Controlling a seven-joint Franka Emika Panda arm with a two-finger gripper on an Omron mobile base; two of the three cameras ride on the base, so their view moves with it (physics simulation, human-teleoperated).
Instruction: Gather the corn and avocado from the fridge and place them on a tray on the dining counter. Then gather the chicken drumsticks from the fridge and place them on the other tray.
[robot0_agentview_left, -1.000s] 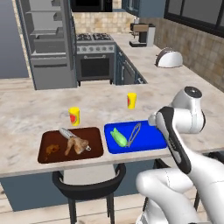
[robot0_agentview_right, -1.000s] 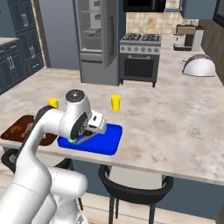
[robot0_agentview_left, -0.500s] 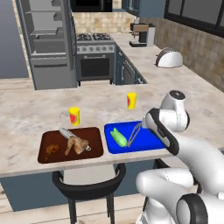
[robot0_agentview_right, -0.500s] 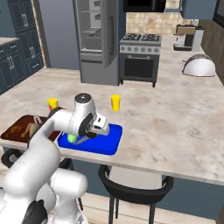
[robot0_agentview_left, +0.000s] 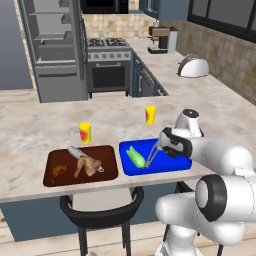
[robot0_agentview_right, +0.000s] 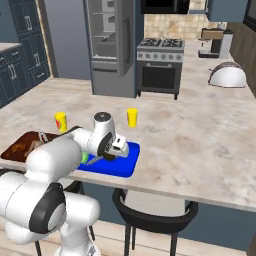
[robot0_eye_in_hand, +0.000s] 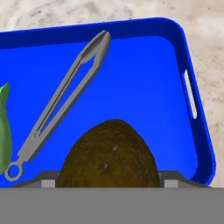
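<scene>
The blue tray (robot0_agentview_left: 172, 164) lies on the dining counter with the green corn (robot0_agentview_left: 135, 156) at its left end and grey tongs (robot0_agentview_left: 152, 153) beside it. My gripper (robot0_agentview_left: 168, 144) hangs low over the tray's right half, shut on the brown avocado (robot0_eye_in_hand: 109, 155), which sits between the fingertips just above the tray floor (robot0_eye_in_hand: 131, 70). In the hand view the corn (robot0_eye_in_hand: 3, 127) shows at the left edge and the tongs (robot0_eye_in_hand: 65, 96) lie diagonally. The brown tray (robot0_agentview_left: 54, 176) to the left holds chicken drumsticks (robot0_agentview_left: 86, 165). The right base view has the gripper (robot0_agentview_right: 117, 148) over the blue tray (robot0_agentview_right: 122, 166).
Two yellow cups (robot0_agentview_left: 85, 132) (robot0_agentview_left: 150, 114) stand behind the trays. A dark stool (robot0_agentview_left: 100, 206) sits under the counter's front edge. The fridge (robot0_agentview_left: 55, 47) and stove (robot0_agentview_left: 107, 62) are across the aisle, with a toaster (robot0_agentview_left: 194, 66) on the right counter.
The arm has folded down and the hand has come lower over the blue tray's right half. The trays, corn and drumsticks have not moved.
</scene>
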